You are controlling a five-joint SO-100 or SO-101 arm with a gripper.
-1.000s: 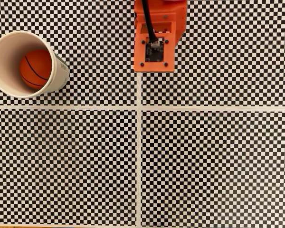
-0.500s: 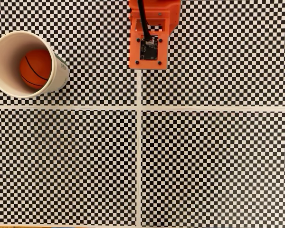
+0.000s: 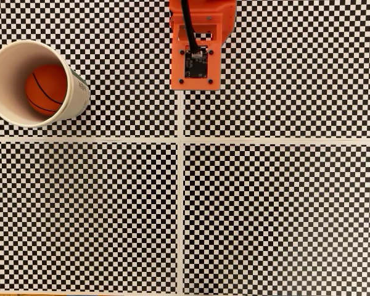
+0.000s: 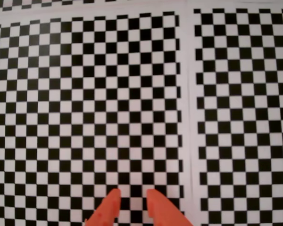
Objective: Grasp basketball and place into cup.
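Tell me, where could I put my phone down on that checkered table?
Everything below the white cross-line is bare, both halves. Also the top right, beyond the arm. The top left is tighter: the cup, ball inside, stands there.

A flat surface covered in a black-and-white checkerboard pattern (image 3: 277,216) of small squares. In the fixed view, plain white bands (image 3: 180,185) split the pattern into four panels, one band running top to bottom near the middle and one crossing left to right above centre. In the wrist view, a white band (image 4: 189,117) runs vertically between two checkered panels
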